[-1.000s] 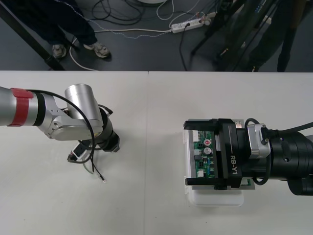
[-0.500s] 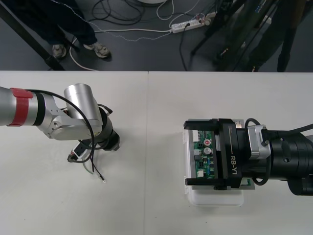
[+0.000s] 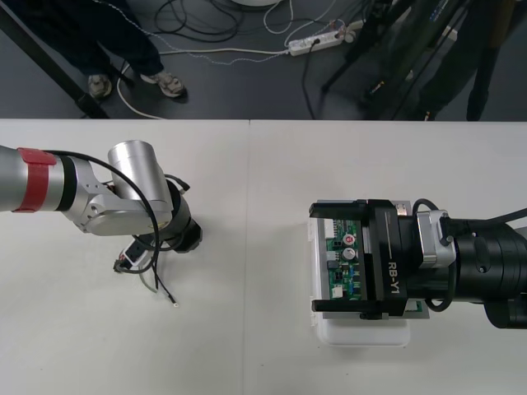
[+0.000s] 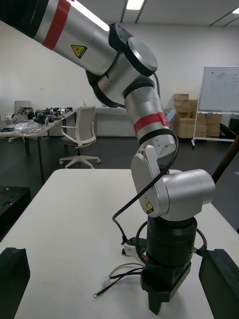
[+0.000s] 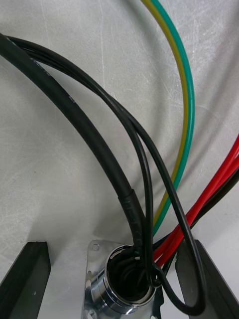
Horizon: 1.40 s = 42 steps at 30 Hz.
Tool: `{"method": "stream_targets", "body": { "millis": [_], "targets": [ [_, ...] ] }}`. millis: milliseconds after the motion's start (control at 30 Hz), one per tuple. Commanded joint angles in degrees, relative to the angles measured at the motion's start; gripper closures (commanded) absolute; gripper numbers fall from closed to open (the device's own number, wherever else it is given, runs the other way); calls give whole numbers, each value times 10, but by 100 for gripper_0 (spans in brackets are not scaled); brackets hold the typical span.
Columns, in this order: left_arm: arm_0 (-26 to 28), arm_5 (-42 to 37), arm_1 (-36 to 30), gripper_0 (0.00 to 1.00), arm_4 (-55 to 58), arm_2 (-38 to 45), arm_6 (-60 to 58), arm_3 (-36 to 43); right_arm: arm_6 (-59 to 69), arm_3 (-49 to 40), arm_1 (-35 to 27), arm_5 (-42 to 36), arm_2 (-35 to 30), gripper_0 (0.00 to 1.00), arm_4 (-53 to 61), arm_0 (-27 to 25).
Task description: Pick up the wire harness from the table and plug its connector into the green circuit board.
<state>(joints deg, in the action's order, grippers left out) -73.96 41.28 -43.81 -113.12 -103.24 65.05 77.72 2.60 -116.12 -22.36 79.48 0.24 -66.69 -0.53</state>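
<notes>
Now closing: left gripper [image 3: 175, 237] (astride socket [image 5: 119, 291])

Front view: I look from above, steeply down onto the plain light table [image 3: 247, 206], with dark floor [image 3: 247, 82] along its far edge.
Left wrist view: very near, facing down at the thin red, black and green wire harness [image 5: 189, 109] and its round metal flanged socket [image 5: 117, 294].
Right wrist view: level across the table, facing the silver left arm [image 4: 149, 124] with its red ring.
Shared: I get the harness in all three.
</notes>
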Motion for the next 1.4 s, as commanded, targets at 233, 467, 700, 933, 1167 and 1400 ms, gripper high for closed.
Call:
{"method": "stream_targets", "body": {
  "millis": [233, 467, 700, 933, 1167, 1400],
  "targets": [
    [-16, -18, 9, 51, -4, -14, 56, -8, -15, -17, 8, 4, -6, 0, 0, -8],
    [-16, -18, 9, 65, -5, -14, 56, -13, -16, -17, 13, 4, -5, 0, -1, -8],
    [-15, -18, 9, 100, -7, -14, 57, -13, -15, -17, 18, 4, -5, 0, -1, -8],
    [-15, -18, 8, 100, -9, -14, 57, -13, -17, -17, 22, 5, -5, 0, -3, -8],
    [-15, -17, 8, 100, -10, -14, 59, -13, -17, -17, 22, 5, -3, 0, -4, -8],
    [-16, -17, 4, 100, -10, -10, 61, -13, -15, -17, 22, 5, -3, 0, -7, -8]
  ]
}}
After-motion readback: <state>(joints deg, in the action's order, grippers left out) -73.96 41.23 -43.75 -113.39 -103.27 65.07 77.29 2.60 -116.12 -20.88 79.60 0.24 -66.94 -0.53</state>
